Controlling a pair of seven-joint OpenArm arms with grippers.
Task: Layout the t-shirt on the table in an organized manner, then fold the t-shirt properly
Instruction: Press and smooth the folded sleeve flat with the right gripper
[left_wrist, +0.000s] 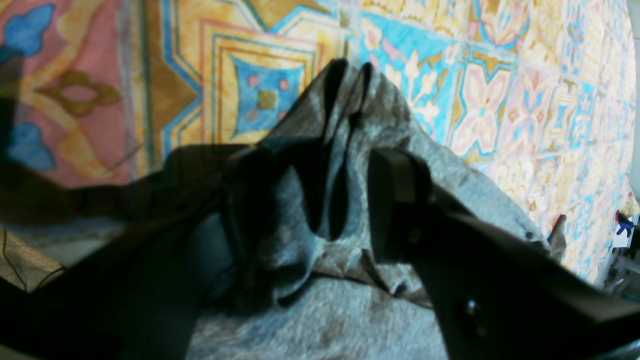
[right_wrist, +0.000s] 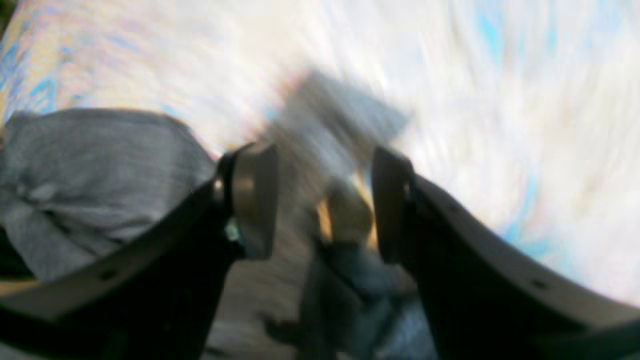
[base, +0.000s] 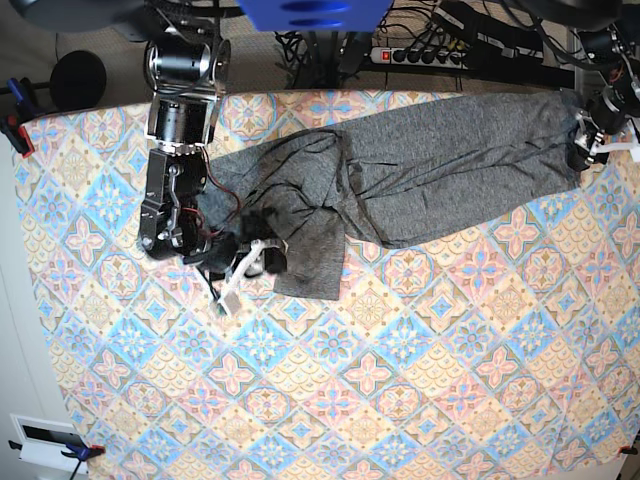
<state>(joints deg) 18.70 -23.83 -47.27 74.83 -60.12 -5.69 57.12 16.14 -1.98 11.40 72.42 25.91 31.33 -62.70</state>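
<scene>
The t-shirt (base: 430, 165) lies stretched across the counter (base: 400, 380) from about nine o'clock to two o'clock in the base view, its sleeve end bunched near nine o'clock; the left end effector (left_wrist: 320, 200) at two o'clock has its fingers part open around a puckered fold of the grey knit. The right end effector (right_wrist: 325, 200), at the sleeve end, has its fingers spread; the blurred wrist view shows grey cloth between them, apparently ungripped.
</scene>
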